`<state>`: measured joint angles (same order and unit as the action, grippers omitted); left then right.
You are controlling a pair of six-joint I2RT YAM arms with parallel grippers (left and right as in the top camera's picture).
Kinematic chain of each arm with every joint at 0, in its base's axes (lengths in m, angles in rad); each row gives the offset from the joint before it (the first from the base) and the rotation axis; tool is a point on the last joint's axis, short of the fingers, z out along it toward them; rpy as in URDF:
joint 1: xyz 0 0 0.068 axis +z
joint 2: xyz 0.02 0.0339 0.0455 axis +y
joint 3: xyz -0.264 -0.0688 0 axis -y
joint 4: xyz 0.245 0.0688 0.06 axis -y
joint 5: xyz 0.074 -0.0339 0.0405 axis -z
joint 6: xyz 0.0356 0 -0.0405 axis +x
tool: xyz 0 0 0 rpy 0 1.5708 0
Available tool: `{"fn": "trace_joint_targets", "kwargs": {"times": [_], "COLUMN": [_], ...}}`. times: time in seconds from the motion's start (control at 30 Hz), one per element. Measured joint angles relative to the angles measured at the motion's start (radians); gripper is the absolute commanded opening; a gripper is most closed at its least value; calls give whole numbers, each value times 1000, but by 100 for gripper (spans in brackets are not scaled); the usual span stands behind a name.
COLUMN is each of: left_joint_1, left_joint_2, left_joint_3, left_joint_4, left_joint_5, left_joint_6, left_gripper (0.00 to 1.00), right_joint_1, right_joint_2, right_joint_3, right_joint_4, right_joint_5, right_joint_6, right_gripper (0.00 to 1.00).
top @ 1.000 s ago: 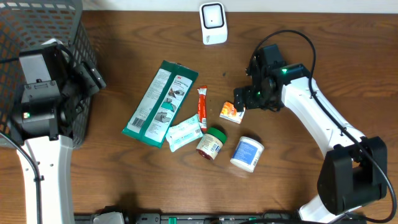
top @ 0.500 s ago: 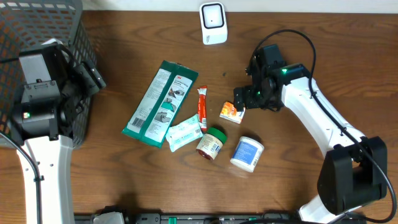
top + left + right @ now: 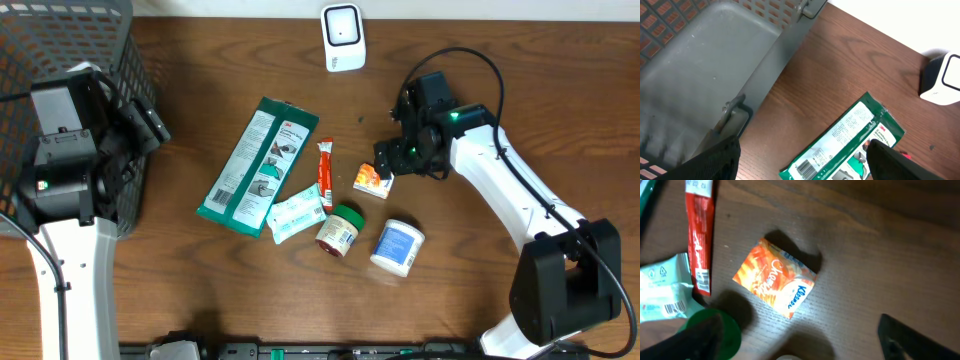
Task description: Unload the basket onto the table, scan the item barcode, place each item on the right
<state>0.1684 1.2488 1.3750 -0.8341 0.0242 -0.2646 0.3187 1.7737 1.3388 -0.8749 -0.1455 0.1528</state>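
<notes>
A small orange Kleenex tissue pack [image 3: 372, 180] [image 3: 774, 277] lies flat on the wooden table, near the middle. My right gripper [image 3: 388, 160] [image 3: 805, 347] hovers just above and to the right of it. Its jaws are open, nothing is between them, and the pack sits beyond its fingertips. The white barcode scanner [image 3: 343, 37] [image 3: 942, 80] stands at the back edge of the table. My left gripper [image 3: 150, 125] [image 3: 802, 167] hangs open and empty at the far left beside the basket. A long green glove package [image 3: 258, 165] [image 3: 845, 140] lies below it, barcode facing up.
A grey mesh basket [image 3: 60, 40] [image 3: 715, 60] fills the back left corner. Close to the tissue pack lie a red stick sachet [image 3: 325, 172] [image 3: 700, 240], a white-green wipes packet [image 3: 296, 212], a green-lidded jar [image 3: 339, 230] and a white tub [image 3: 398, 246].
My right gripper has edged slightly left over the tissue pack. The left arm and the items on the table have not moved.
</notes>
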Motion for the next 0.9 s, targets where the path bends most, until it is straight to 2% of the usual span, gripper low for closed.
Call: {"fn": "trace_joint_targets", "kwargs": {"times": [0.03, 0.1, 0.23, 0.27, 0.3, 0.37, 0.4, 0.47, 0.5, 0.53, 0.7, 0.9], "left_joint_1": [0, 0, 0, 0, 0, 0, 0, 0, 0, 0, 0, 0], "left_joint_2": [0, 0, 0, 0, 0, 0, 0, 0, 0, 0, 0, 0], "left_joint_3": [0, 0, 0, 0, 0, 0, 0, 0, 0, 0, 0, 0], "left_joint_4": [0, 0, 0, 0, 0, 0, 0, 0, 0, 0, 0, 0], "left_joint_5": [0, 0, 0, 0, 0, 0, 0, 0, 0, 0, 0, 0], "left_joint_6": [0, 0, 0, 0, 0, 0, 0, 0, 0, 0, 0, 0], "left_gripper": [83, 83, 83, 83, 83, 83, 83, 83, 83, 83, 83, 83], "right_joint_1": [2, 13, 48, 62, 73, 86, 97, 103, 105, 106, 106, 120], "right_joint_2": [0, 0, 0, 0, 0, 0, 0, 0, 0, 0, -2, -3], "right_joint_3": [0, 0, 0, 0, 0, 0, 0, 0, 2, 4, 14, 7], "right_joint_4": [5, 21, 65, 74, 81, 96, 102, 109, 101, 86, 13, 22], "right_joint_5": [-4, -20, -24, -24, -25, -27, -29, -37, -45, -50, -52, 49], "right_joint_6": [-6, -46, -80, -98, -117, -159, -190, -215, -231, -243, -338, -381], "right_gripper": [68, 42, 10, 15, 28, 40, 41, 32, 24, 24, 38, 39]}}
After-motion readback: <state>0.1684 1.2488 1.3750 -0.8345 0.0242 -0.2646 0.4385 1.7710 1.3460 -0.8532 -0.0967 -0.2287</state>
